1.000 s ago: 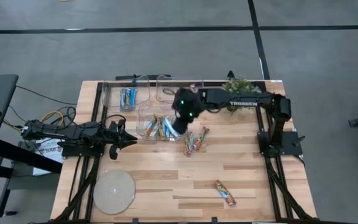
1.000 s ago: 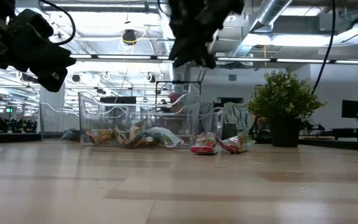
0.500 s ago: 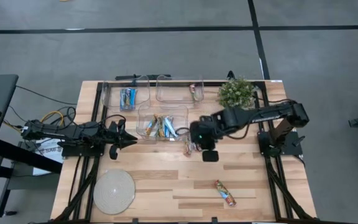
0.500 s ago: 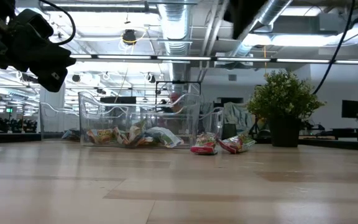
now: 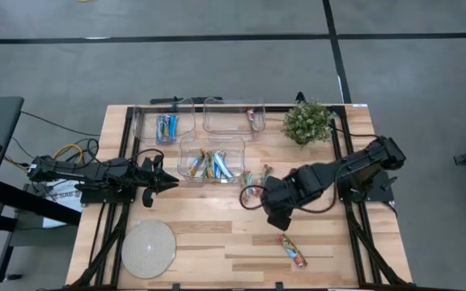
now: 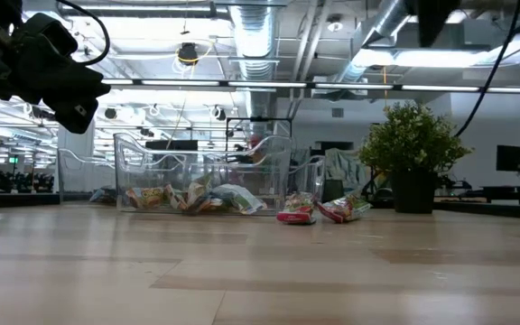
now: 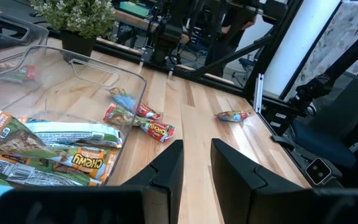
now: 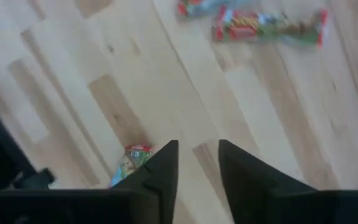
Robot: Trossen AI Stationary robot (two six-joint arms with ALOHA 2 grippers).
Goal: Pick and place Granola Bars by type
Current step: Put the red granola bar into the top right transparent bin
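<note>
Right end effector (image 5: 275,212): slightly spread, empty, over desk (image 5: 201,230) between loose bar pair (image 5: 253,183) and lone bar (image 5: 293,250).
Left end effector (image 7: 194,163): slightly spread, empty, waiting by mixed-bar bin (image 5: 211,159).

place: lab | evidence: exposed ceiling ducts (image 6: 251,36), workbenches behind table

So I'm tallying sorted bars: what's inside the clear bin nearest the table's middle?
The middle bin holds a mixed heap of granola bars, silvery-blue and green-orange ones. Any bars beneath the heap are covered.
</note>
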